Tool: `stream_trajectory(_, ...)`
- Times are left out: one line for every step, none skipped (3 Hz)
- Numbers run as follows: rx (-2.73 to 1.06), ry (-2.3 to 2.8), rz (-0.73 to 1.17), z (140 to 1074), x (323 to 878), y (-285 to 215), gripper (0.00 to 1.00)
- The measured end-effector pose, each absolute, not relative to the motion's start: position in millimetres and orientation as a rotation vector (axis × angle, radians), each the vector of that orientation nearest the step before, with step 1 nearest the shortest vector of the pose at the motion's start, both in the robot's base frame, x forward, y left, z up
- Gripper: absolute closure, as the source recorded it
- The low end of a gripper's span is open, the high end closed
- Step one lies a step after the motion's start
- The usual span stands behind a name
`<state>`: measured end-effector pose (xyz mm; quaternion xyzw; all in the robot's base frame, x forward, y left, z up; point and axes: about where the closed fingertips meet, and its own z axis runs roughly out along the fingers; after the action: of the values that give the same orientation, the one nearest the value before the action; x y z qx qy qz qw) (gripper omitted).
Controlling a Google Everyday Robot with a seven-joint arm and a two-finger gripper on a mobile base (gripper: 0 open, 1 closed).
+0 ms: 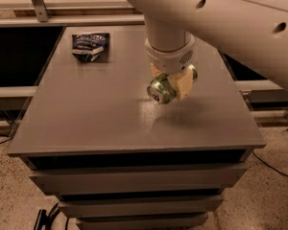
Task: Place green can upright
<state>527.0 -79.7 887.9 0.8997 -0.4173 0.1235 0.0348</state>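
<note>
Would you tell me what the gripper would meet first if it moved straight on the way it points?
The gripper, shut on the green can, points down at the bare tabletop. The can, lying sideways in it, would probably touch first, though the gap is hard to judge.

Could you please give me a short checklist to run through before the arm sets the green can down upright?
1. Grip: the gripper is closed around the green can, over the middle of the table. Ok.
2. Can orientation: it lies on its side in the grip, one end facing the camera. Not ok.
3. Which end is the pull-tab top: cannot tell.
4. Landing spot: the grey table under the can is bare. Ok.
5. Neighbours: the dark blue snack bag lies at the far left corner, well apart. Ok.
6. Clearance to turn the can before lowering it: cannot tell.
</note>
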Motion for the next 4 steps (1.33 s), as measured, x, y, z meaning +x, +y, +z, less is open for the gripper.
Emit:
stream_trajectory(2.679, -1.523, 0.274, 889, 529, -84, 1.00)
stream_trajectory(2.575, -1.773, 0.189, 889, 527, -90, 1.00)
stream_trajectory(2.480, -2.004, 0.134, 889, 519, -94, 1.00)
stream_trajectory(2.403, -2.219, 0.102, 889, 504, -100, 1.00)
